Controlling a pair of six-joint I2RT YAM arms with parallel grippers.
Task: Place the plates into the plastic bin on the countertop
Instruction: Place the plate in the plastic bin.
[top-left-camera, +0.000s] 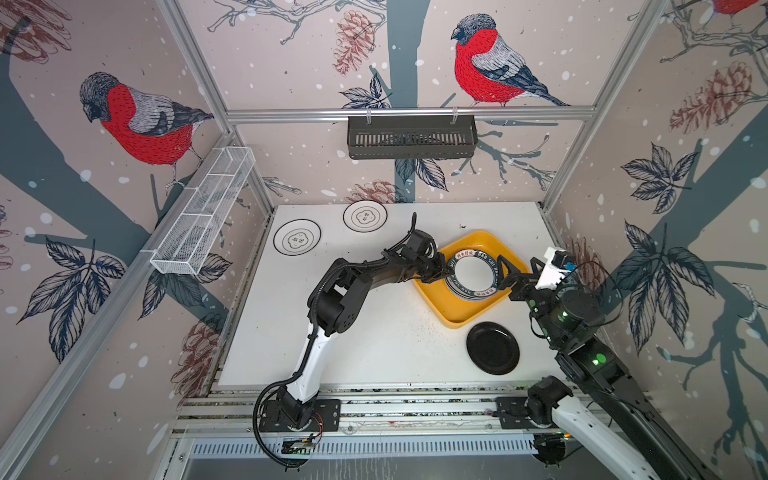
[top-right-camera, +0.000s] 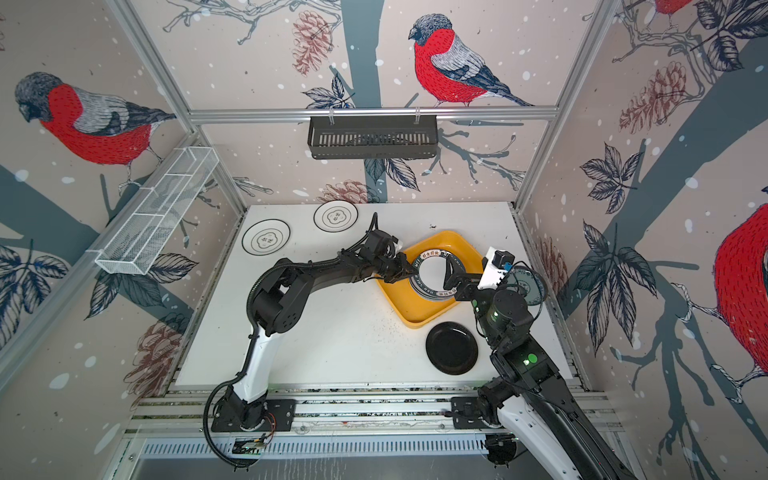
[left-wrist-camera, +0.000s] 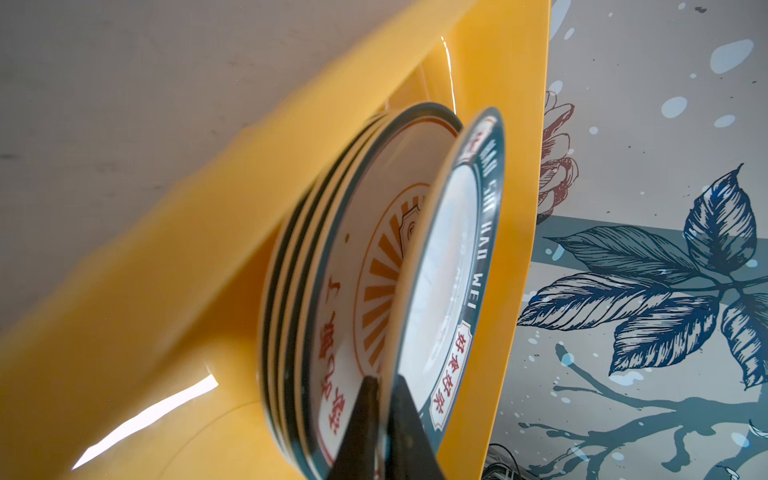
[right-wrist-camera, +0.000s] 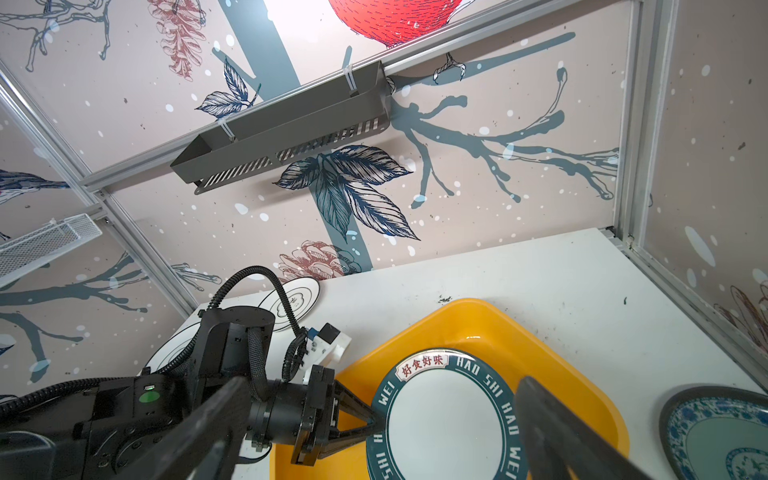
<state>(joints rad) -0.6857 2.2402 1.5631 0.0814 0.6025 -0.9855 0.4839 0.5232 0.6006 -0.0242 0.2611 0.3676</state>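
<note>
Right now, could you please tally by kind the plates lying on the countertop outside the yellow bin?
White plates with black flower outline: 2
Plain black plate: 1
Blue-green patterned plate: 1
Total: 4

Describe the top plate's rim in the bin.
Rim: dark teal, white lettering; best in right wrist view.

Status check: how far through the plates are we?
Done: a stack of plates, sunburst plate on top, sits in the yellow bin. In hand: the left gripper has its jaws pinching the lettered plate by the rim, tilted over that stack. Left: two flower-outline plates, the black plate and the blue-green plate lie on the countertop. The right gripper is open, empty.
</note>
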